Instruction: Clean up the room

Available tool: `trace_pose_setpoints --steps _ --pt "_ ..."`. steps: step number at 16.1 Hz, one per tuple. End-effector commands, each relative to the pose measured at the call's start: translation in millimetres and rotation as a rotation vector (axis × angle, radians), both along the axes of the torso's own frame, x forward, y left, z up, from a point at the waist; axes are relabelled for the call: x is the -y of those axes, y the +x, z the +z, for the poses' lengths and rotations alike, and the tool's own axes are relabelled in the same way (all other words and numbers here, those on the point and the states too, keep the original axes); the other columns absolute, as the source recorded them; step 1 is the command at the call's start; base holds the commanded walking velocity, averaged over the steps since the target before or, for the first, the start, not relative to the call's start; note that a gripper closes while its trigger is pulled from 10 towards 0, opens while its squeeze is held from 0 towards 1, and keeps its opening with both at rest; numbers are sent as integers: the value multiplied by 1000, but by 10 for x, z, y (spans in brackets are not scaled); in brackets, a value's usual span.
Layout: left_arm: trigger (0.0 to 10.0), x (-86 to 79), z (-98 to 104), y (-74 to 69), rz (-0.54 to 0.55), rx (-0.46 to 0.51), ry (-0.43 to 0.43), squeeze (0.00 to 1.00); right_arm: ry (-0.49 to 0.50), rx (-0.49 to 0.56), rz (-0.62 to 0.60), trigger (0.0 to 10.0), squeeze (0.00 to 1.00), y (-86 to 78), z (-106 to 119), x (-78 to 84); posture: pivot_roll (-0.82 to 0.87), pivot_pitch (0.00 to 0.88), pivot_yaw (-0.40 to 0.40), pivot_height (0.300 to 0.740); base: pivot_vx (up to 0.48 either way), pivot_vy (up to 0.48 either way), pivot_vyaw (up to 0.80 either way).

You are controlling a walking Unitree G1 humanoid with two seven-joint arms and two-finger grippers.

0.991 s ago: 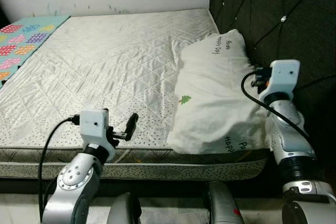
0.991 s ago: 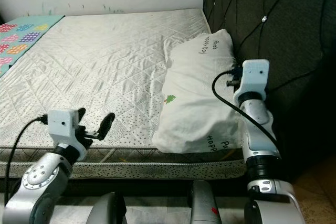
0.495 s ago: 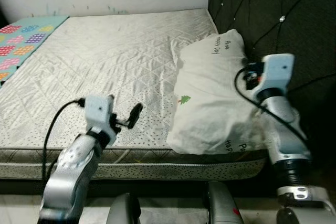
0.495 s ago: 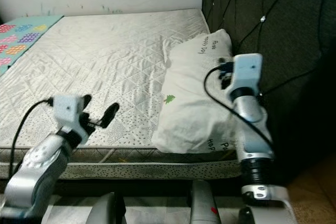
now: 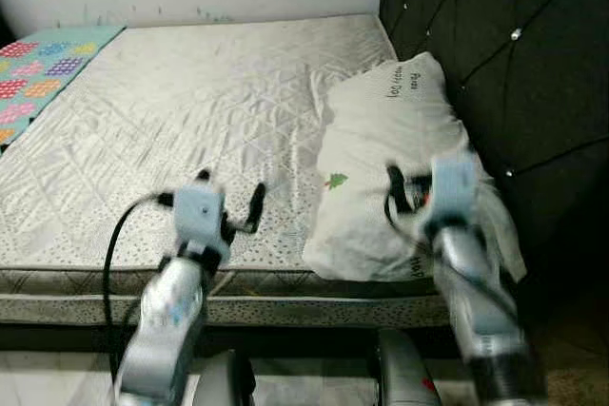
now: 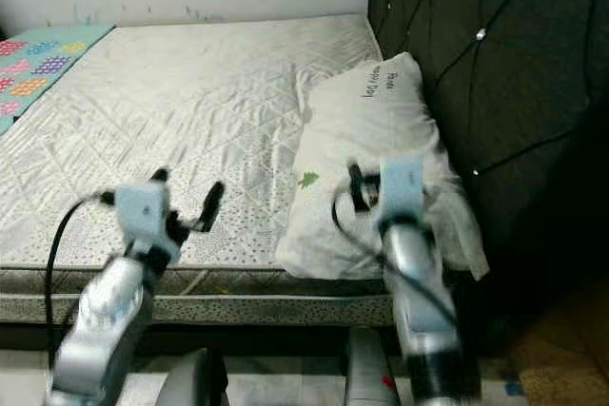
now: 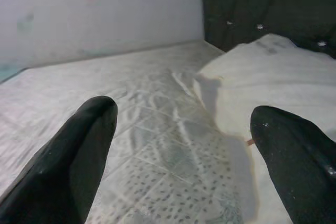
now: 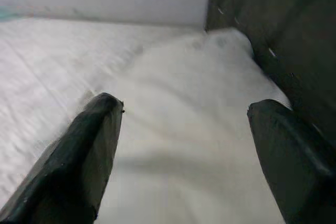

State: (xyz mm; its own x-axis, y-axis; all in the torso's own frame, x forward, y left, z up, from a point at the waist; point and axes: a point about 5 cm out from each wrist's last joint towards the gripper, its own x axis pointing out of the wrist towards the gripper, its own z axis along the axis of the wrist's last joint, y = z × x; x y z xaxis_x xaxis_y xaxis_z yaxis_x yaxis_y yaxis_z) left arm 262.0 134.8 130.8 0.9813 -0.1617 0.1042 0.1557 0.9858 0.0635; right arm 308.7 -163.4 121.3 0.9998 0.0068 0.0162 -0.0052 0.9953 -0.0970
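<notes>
Pillow (image 5: 395, 154) lies ahead of the right hand (image 8: 184, 145), against the headboard (image 5: 504, 35). Right hand open above its near end; left hand (image 7: 184, 145) open over the mattress (image 5: 190, 111). Pillow looks soft and light: pinch a corner or bunched edge.

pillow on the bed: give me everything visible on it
The pillow is white, soft-looking and creased, with small dark lettering near its far end and its near edge and a tiny green tree print on its side. It lies lengthwise on the quilted mattress, along the dark tufted headboard, its near end at the mattress edge. The right gripper, open, hovers just over its near end; contact unclear.
</notes>
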Motion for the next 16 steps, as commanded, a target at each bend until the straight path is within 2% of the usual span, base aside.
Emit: trace_pose_setpoints --steps 1,4,6,7,8,11,16 --pt "10000 -104 55 -29 51 63 33 0 -2 73 -55 10000 1000 -44 115 77 -217 0 99 587 0 0 0" --pt "10000 -245 16 -11 121 37 -2 0 25 66 -125 10000 1000 -173 66 235 -209 0 91 587 0 0 0" --pt "10000 -230 -24 -44 95 28 -12 0 44 55 -92 10000 1000 -227 42 215 -201 0 81 587 0 0 0" --pt "10000 -223 -23 -44 93 28 -14 0 51 66 -83 10000 529 -215 79 200 -202 0 83 587 0 0 0" --pt "10000 -229 -25 -42 99 22 -29 0 57 98 -68 10000 0 -192 154 171 -208 0 91 591 0 0 0" --pt "10000 -218 -47 -30 93 9 -46 0 94 137 -79 10000 0 -138 254 147 -227 0 109 641 0 0 0" --pt "10000 -194 2 119 76 20 -58 0 111 157 -90 10000 0 -85 329 169 -257 0 131 701 0 0 0"
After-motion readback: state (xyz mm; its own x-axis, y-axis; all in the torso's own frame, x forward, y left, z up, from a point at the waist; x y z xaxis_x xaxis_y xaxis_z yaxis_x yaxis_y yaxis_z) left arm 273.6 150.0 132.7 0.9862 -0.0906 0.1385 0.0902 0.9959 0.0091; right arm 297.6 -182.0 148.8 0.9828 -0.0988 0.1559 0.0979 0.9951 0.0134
